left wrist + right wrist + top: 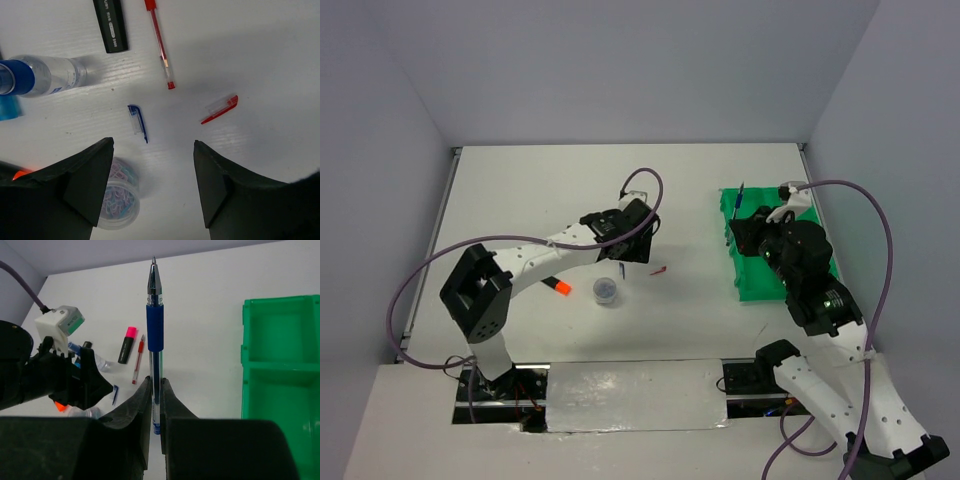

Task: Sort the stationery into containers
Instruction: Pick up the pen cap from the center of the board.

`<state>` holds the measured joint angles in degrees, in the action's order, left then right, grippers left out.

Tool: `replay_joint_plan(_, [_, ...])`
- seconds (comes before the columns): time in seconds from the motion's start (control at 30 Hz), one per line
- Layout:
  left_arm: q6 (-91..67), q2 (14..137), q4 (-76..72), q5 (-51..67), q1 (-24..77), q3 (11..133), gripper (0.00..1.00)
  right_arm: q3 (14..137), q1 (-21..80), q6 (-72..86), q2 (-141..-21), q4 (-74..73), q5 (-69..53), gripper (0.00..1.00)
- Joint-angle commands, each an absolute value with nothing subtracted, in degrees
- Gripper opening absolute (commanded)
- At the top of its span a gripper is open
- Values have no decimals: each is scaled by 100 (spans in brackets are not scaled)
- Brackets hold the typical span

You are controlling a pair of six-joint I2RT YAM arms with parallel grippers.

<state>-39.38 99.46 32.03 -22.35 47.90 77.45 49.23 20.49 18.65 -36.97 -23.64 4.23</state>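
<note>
My right gripper (155, 382) is shut on a blue pen (155, 325) that stands upright between the jaws, tip up. In the top view the right gripper (739, 224) holds the blue pen (740, 197) over the left edge of the green tray (760, 285). My left gripper (152, 145) is open and empty above the table. Below it lie a blue pen cap (137, 121), a red pen cap (220, 109), a red pen (160, 42), a black highlighter (111, 25), a blue-capped clear bottle (42, 76) and a round jar of paper clips (117, 200).
The green tray (278, 365) shows bare compartments in the right wrist view. A pink-capped highlighter (127, 345) lies beside the red pen (137, 360). An orange-capped highlighter (558, 288) and the jar (606, 291) lie near the left arm. White walls enclose the table.
</note>
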Motion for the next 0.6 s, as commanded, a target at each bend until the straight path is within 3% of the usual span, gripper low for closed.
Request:
replay_joint_plan(0.0, [-4043, 10133, 3006, -2118, 4658, 7673, 77, 4834, 2092, 1934, -3516, -2189, 343, 0])
replay_joint_plan(0.57, [-4175, 10925, 3006, -2259, 4421, 7559, 76, 4597, 2092, 1705, -3489, -2021, -176, 0])
